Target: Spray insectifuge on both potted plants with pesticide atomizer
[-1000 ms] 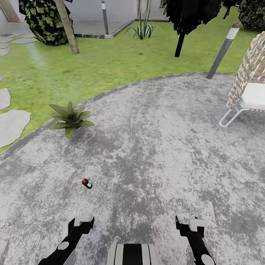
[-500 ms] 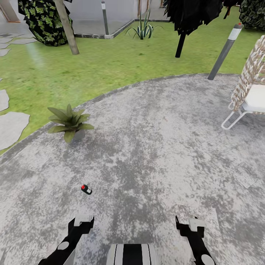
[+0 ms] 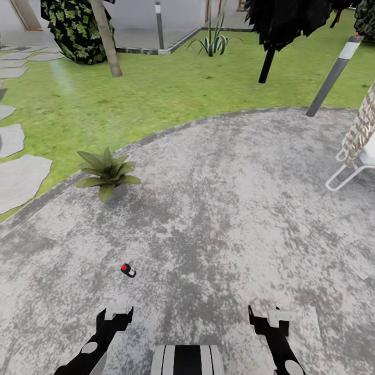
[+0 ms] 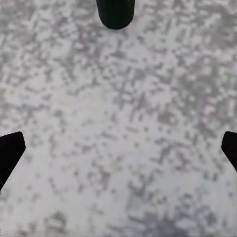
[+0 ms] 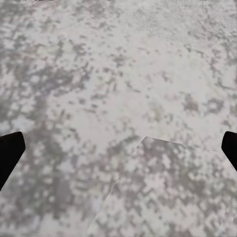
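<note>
The pesticide atomizer [image 3: 127, 270], a tiny dark bottle with a red tip, lies on the grey mottled patio [image 3: 234, 208] of the garden, a short way ahead of my left gripper [image 3: 115, 314]. In the left wrist view a dark rounded end of the atomizer [image 4: 114, 12] shows beyond the open left gripper [image 4: 118, 153], whose fingertips [image 4: 9, 148] are wide apart over bare stone. One potted plant [image 3: 107, 172], a low green rosette, sits at the patio's left edge, farther ahead. My right gripper [image 3: 266, 316] hangs low and open [image 5: 118, 153] over bare stone.
A white woven chair [image 3: 359, 151] stands at the right edge of the patio. A slanted grey lamp post [image 3: 333, 78], a dark tree [image 3: 268, 62] and a trunk [image 3: 107, 39] rise from the lawn beyond. Stepping stones [image 3: 21, 177] lie at the left.
The whole view has shifted: plant, atomizer and chair slid right and slightly down, so the camera turned left and moved closer. Both arms hold the same pose.
</note>
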Motion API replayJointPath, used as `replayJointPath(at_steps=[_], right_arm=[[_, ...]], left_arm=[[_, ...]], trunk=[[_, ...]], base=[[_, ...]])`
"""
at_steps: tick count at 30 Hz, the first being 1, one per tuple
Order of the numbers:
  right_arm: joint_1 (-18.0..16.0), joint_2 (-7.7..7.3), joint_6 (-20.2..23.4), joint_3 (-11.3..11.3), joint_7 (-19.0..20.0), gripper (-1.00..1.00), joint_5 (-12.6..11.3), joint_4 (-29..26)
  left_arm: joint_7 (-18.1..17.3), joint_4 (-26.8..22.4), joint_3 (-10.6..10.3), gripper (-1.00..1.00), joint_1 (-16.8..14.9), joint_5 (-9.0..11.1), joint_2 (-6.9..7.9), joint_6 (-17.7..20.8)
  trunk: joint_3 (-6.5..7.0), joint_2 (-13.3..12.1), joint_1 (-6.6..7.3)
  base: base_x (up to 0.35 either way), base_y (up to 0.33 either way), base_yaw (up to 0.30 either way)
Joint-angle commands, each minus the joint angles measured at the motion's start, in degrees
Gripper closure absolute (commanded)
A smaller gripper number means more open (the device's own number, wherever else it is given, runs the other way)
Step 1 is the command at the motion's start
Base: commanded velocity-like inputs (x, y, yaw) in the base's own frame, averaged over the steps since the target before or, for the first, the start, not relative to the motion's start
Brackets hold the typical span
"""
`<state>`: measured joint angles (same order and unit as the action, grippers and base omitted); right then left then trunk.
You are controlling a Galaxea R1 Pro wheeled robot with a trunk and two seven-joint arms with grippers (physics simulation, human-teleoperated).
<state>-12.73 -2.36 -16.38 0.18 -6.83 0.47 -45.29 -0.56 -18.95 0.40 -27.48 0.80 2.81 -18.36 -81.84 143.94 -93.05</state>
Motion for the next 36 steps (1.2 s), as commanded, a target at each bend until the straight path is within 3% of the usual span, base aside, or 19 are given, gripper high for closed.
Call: replayJointPath(at_steps=[1,36], right_arm=[[0.0,-0.01,-0.1,0.0,-0.2,-1.0,0.1,0.0],[0.0,-0.01,-0.1,0.0,-0.2,-1.0,0.1,0.0]], left_arm=[[-0.1,0.1,0.0,-1.0,0.0,0.1,0.0,-0.2],[-0.1,0.1,0.0,-1.0,0.0,0.1,0.0,-0.2]], trunk=[[-0.03,0.0,0.01],[-0.03,0.0,0.01]], base=[[0.152,0.041,0.018],[0.131,0.019,0.001]])
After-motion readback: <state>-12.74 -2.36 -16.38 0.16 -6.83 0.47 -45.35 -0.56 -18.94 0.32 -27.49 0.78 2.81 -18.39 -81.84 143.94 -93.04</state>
